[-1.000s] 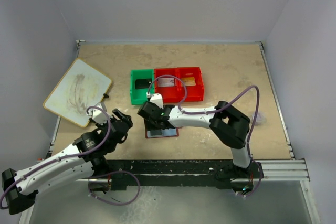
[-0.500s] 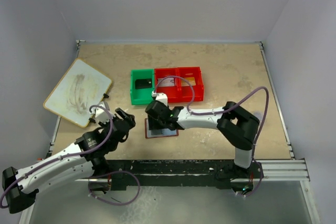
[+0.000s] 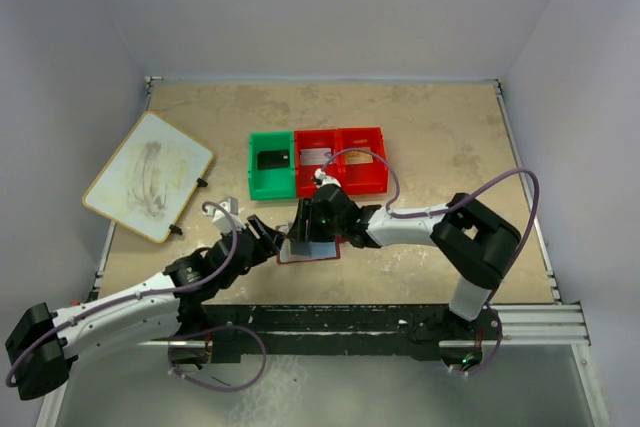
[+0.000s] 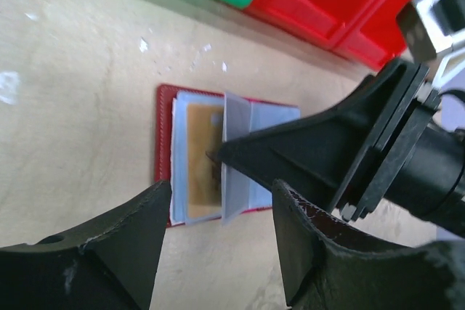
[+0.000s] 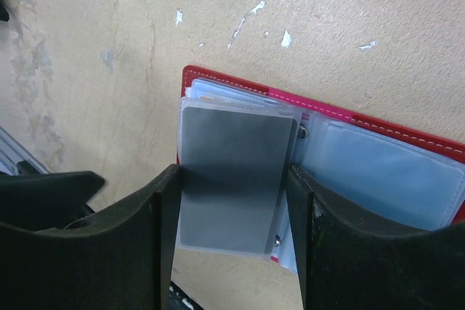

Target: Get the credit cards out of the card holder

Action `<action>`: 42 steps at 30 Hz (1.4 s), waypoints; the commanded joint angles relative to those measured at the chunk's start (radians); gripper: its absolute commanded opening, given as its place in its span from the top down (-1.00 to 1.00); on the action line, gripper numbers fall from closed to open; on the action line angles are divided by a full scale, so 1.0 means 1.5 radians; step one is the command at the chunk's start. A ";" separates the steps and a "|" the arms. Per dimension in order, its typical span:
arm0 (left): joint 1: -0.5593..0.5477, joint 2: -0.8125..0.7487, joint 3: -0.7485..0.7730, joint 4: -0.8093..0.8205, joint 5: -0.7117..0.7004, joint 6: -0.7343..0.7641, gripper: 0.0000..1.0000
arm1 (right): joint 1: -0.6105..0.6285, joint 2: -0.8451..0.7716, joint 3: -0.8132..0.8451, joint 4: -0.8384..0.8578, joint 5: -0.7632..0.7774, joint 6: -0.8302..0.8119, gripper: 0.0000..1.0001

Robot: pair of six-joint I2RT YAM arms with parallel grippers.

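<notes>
Maroon card holder (image 4: 163, 152), pale blue sleeves (image 5: 385, 168) (one gold-brown card (image 4: 203, 159)), green-and-red bin (image 3: 254, 162)

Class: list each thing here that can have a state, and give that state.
card holder: open, flat on table.
gold-brown card: sleeved inside holder.
grey card: sleeved, between right gripper's jaws.
black card: in green bin compartment.
left gripper: open, empty.
right gripper: jaws apart; grip unclear.

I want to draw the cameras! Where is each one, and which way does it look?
Top: high behind the arms, looking down on the table; both arms show.
Left wrist: on the left arm, facing the holder past the left gripper.
Right wrist: on the right arm, looking down at the holder through the right gripper.
All share the holder.
</notes>
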 commanded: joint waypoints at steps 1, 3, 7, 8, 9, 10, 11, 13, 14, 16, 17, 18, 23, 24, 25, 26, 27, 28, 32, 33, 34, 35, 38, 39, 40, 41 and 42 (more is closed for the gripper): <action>0.000 0.034 -0.047 0.191 0.111 0.012 -0.09 | -0.005 -0.002 -0.025 -0.001 -0.025 0.010 -0.15; 0.000 0.046 -0.072 0.245 0.136 0.003 -0.06 | -0.006 -0.001 -0.025 -0.002 -0.025 0.009 -0.15; 0.000 0.054 -0.118 0.336 0.165 -0.013 0.00 | -0.007 0.001 -0.025 -0.002 -0.023 0.009 -0.15; 0.000 0.056 -0.127 0.348 0.166 -0.016 0.02 | -0.007 0.002 -0.024 -0.001 -0.024 0.010 -0.15; 0.000 0.059 -0.133 0.353 0.164 -0.017 0.03 | -0.007 0.003 -0.025 -0.001 -0.025 0.011 -0.15; 0.000 0.065 -0.137 0.359 0.162 -0.017 0.06 | -0.007 0.003 -0.025 -0.001 -0.025 0.011 -0.15; 0.000 0.073 -0.140 0.367 0.160 -0.015 0.08 | -0.007 0.002 -0.024 0.000 -0.025 0.010 -0.15; 0.001 0.096 -0.142 0.386 0.153 -0.011 0.14 | -0.007 0.000 -0.025 0.001 -0.026 0.010 -0.15; 0.000 0.110 -0.143 0.401 0.151 -0.008 0.17 | -0.007 0.000 -0.024 0.001 -0.026 0.011 -0.15; 0.000 0.144 -0.144 0.446 0.151 -0.004 0.20 | -0.007 -0.001 -0.024 0.001 -0.027 0.009 -0.15; 0.001 0.164 -0.143 0.472 0.151 0.000 0.22 | -0.007 0.000 -0.024 0.001 -0.027 0.008 -0.15; 0.001 0.186 -0.140 0.496 0.153 0.003 0.24 | -0.007 0.000 -0.024 0.002 -0.027 0.009 -0.15; 0.000 0.315 -0.117 0.621 0.198 0.012 0.37 | -0.007 -0.007 -0.026 0.005 -0.031 0.011 -0.16; 0.001 0.330 -0.119 0.653 0.208 0.011 0.38 | -0.007 -0.013 -0.026 0.007 -0.032 0.009 -0.16; 0.001 0.343 -0.118 0.673 0.218 0.014 0.39 | -0.008 -0.018 -0.026 0.009 -0.034 0.009 -0.18; 0.000 0.355 -0.111 0.680 0.228 0.019 0.39 | -0.008 -0.023 -0.025 0.013 -0.038 0.007 -0.19; -0.001 0.365 -0.099 0.672 0.235 0.027 0.39 | -0.009 -0.029 -0.025 0.014 -0.041 0.006 -0.20; -0.001 0.373 -0.086 0.658 0.236 0.033 0.39 | -0.009 -0.036 -0.024 0.015 -0.043 0.003 -0.22; 0.000 0.387 -0.058 0.640 0.227 0.048 0.38 | -0.012 -0.068 -0.023 0.004 -0.035 0.002 -0.34; 0.000 0.387 -0.053 0.636 0.226 0.051 0.38 | -0.013 -0.076 -0.023 -0.003 -0.030 0.002 -0.36; -0.001 0.389 -0.047 0.628 0.225 0.055 0.36 | -0.015 -0.085 -0.023 -0.012 -0.023 0.002 -0.38; 0.000 0.391 -0.043 0.622 0.226 0.057 0.36 | -0.018 -0.094 -0.024 -0.019 -0.018 0.003 -0.42; 0.000 0.402 -0.031 0.623 0.229 0.065 0.33 | -0.024 -0.124 -0.024 -0.044 0.008 0.005 -0.52; -0.001 0.409 -0.026 0.624 0.234 0.068 0.32 | -0.025 -0.132 -0.023 -0.061 0.027 0.007 -0.54; -0.001 0.419 -0.020 0.627 0.240 0.070 0.32 | -0.026 -0.139 -0.018 -0.084 0.047 0.012 -0.55; 0.000 0.430 -0.012 0.628 0.250 0.073 0.31 | -0.027 -0.145 -0.014 -0.112 0.074 0.019 -0.56; -0.001 0.443 -0.004 0.634 0.260 0.075 0.30 | -0.028 -0.154 -0.011 -0.149 0.101 0.028 -0.57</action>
